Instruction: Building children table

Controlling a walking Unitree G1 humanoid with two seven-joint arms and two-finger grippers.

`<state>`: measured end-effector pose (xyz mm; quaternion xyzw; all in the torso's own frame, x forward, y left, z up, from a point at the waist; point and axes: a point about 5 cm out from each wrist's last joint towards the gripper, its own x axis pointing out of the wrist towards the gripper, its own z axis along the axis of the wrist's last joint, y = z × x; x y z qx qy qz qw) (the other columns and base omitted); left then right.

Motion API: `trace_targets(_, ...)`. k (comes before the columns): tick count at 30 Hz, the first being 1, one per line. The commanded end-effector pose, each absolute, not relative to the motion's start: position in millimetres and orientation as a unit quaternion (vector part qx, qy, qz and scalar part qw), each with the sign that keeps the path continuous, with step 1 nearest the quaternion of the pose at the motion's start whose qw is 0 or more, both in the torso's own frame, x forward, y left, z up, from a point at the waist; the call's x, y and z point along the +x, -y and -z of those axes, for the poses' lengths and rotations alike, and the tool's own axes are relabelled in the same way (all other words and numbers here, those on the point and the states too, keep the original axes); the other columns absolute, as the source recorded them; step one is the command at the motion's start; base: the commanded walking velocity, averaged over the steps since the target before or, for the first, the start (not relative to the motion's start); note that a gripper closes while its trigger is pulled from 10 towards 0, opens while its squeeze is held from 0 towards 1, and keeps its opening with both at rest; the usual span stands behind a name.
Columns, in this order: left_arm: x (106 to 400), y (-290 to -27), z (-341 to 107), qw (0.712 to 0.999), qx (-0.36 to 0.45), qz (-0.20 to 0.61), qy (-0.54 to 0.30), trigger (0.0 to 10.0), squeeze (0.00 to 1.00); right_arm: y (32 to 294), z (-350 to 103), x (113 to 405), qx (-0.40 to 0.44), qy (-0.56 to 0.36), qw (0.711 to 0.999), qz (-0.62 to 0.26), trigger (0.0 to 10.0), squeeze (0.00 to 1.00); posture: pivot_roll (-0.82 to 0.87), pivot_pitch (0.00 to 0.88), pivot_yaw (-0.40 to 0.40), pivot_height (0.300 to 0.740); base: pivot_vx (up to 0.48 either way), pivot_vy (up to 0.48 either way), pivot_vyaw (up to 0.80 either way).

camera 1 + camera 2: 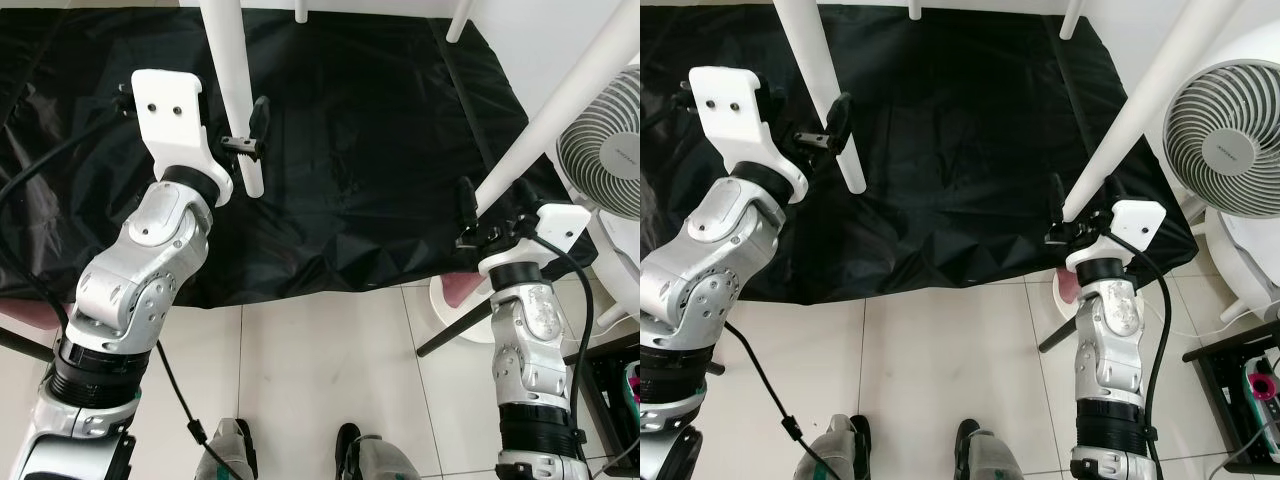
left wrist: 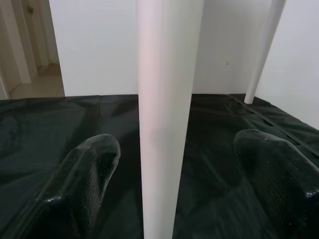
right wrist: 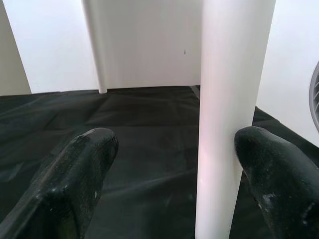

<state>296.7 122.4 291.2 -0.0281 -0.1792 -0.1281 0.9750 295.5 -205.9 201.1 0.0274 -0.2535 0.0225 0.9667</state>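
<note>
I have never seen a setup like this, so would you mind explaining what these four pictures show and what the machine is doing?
This is a humanoid robot with two silver arms, each ending in a claw of two black fingers. The two wide pictures come from cameras in its head, looking down at its arms, the white tiled floor and a crinkled black plastic sheet. The two close-ups come from cameras on its wrists. On the sheet stands a white table on round tapering legs. The left claw sits open around the nearer left white leg, its fingers apart from it. The right claw is open around the nearer right white leg, one finger touching it. A white round fan stands at the right.
</note>
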Motion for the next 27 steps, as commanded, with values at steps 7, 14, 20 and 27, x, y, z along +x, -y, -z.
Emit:
trace_targets(7,281.6,-111.1,-257.8,0.955,0.008,0.261,0.141,10.0,0.0,200.4,-190.2,286.2,0.021,0.235,0.971,-0.035,10.0,0.0,0.14,0.219,0.006,0.74,0.0,0.0,0.0)
trace_targets(14,278.6,-116.2,-240.8,0.959,0.011,0.244,0.147,10.0,0.0,189.4,-182.4,282.2,-0.001,0.223,0.972,-0.073,10.0,0.0,0.14,0.21,0.01,0.74,0.0,0.0,0.0)
trace_targets(20,261.3,-111.9,-217.1,0.942,0.029,0.309,0.13,10.0,0.0,163.7,-172.0,271.3,-0.013,0.198,0.961,-0.192,10.0,0.0,0.14,0.192,0.008,0.74,0.0,0.0,0.0)
trace_targets(27,236.7,-108.2,-181.2,0.904,0.052,0.413,0.095,10.0,0.0,135.3,-149.5,257.4,-0.026,0.132,0.924,-0.357,10.0,0.0,0.12,0.146,0.005,0.74,0.0,0.0,0.0)
